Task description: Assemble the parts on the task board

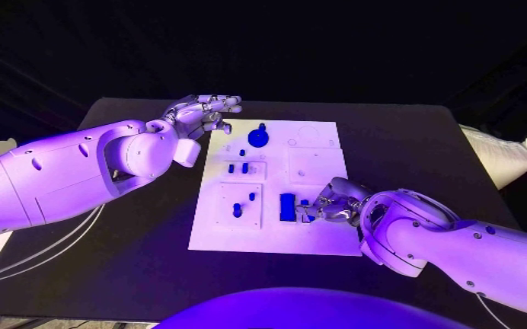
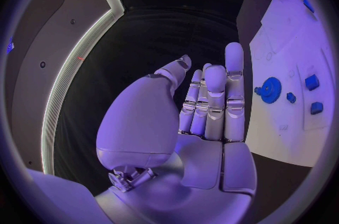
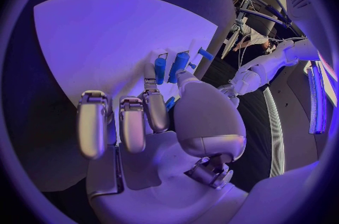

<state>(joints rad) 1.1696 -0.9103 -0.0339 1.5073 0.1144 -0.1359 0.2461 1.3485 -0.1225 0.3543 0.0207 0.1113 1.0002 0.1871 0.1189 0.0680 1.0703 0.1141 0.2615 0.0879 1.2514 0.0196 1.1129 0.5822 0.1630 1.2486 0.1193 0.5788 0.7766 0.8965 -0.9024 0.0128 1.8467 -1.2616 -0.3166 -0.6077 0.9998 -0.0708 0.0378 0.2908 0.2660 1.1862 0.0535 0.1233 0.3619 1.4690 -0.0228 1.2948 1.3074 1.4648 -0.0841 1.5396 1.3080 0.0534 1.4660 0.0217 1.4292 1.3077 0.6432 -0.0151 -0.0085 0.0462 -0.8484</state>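
Board (image 1: 318,244) lies white in the middle of the black table (image 1: 132,268), with blue parts scattered over it.

At the left, the left hand (image 1: 204,116) hovers over the board's far left corner. The left wrist view shows its fingers (image 2: 212,102) straight, apart and holding nothing. A round blue gear (image 1: 258,137) stands just beside it on the board, with small blue pieces (image 1: 237,167) nearer the middle. If that hand drops or sweeps inward with fingers this spread, it could knock the gear or nudge the board off its place.

Further right, a long blue block (image 1: 288,206) stands near the board's near edge. The right hand (image 1: 330,206) is bent down just beside it. Its fingertips (image 3: 157,114) curl toward blue parts in the right wrist view, but I cannot tell whether they grip anything, or merely touch. The risk here is a poor pinch: a part caught off-centre could tilt, slip out, or jam at its seat. Pressing hard could also slide the board.
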